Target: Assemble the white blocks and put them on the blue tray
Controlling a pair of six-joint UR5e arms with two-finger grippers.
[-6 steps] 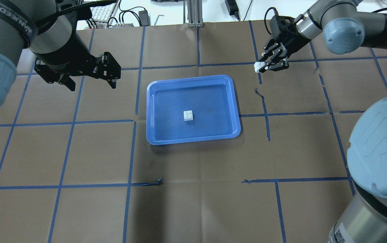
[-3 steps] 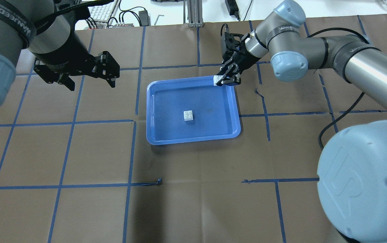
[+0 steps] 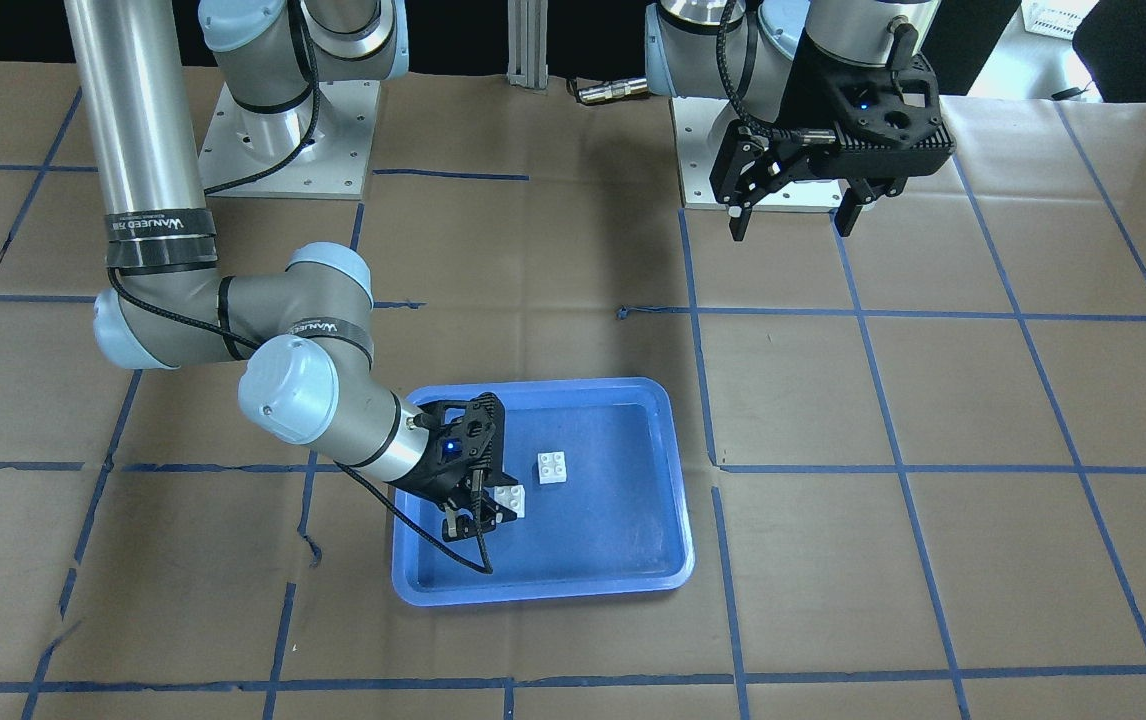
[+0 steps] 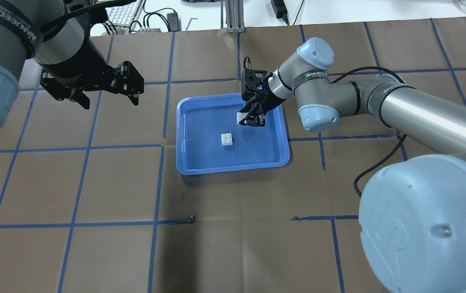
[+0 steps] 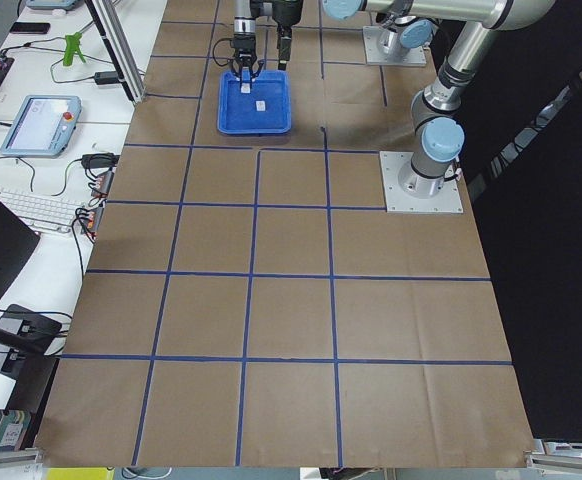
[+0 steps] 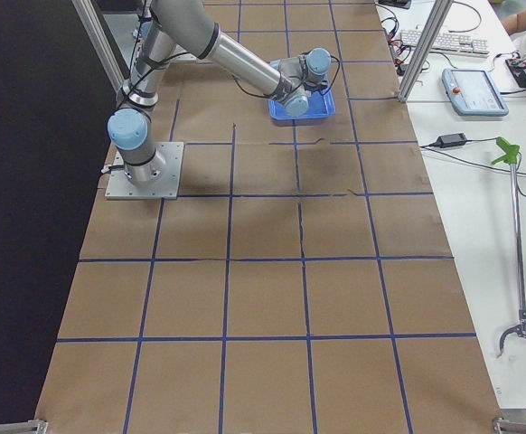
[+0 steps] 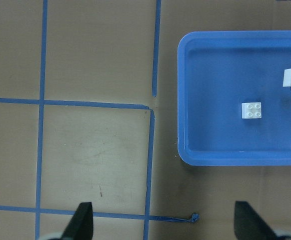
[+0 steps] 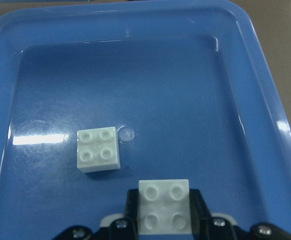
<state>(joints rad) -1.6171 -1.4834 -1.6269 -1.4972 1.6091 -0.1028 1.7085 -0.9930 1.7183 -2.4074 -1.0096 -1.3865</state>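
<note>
The blue tray (image 4: 200, 134) lies mid-table. One white block (image 4: 227, 139) sits studs up on its floor, also in the right wrist view (image 8: 98, 149) and the left wrist view (image 7: 251, 110). My right gripper (image 4: 250, 119) is shut on the second white block (image 4: 241, 118), held studs up a little above the tray floor, beyond and to the right of the resting block; the two are apart (image 8: 164, 206). My left gripper (image 4: 111, 102) is open and empty, high over the table left of the tray (image 3: 791, 228).
Brown paper with blue tape lines covers the table (image 4: 94, 183). A loose curl of tape (image 4: 191, 219) lies in front of the tray. A keyboard (image 4: 123, 14) and cables sit beyond the far edge.
My right gripper has carried its white block leftward and nearer, from beyond the tray's far right corner to over the tray's inside, close to the resting block. The left arm has not moved.
</note>
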